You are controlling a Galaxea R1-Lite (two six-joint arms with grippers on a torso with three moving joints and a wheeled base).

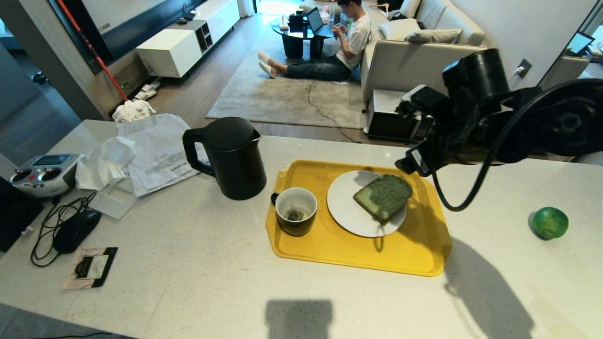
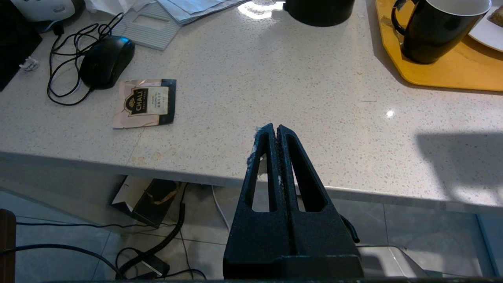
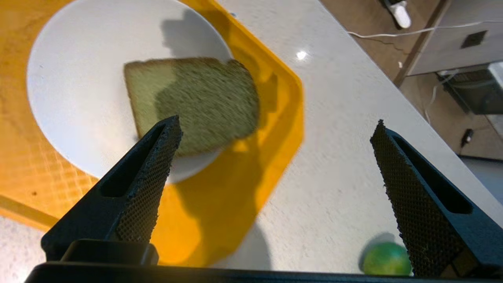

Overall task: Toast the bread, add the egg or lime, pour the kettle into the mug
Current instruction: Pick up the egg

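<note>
The right gripper (image 3: 275, 129) has its black textured fingers (image 3: 153, 173) spread wide and empty, hanging above the right edge of the yellow plastic tray (image 1: 330, 249), over the pale green bread slice (image 1: 384, 197) lying on the round white plate (image 1: 344, 207). The left gripper (image 2: 275, 131) is pressed closed on nothing, high above the near edge of the speckled counter (image 1: 188, 263). The dark mug (image 1: 296, 210) with a tea bag sits on the tray beside the plate, the tall matte black kettle (image 1: 231, 157) stands just off the tray's left, and the glossy green lime (image 1: 550, 222) rests well to the right

"CHALI" on tea sachet (image 2: 144, 103), smaller print there and on papers (image 1: 158, 153) unreadable
</note>
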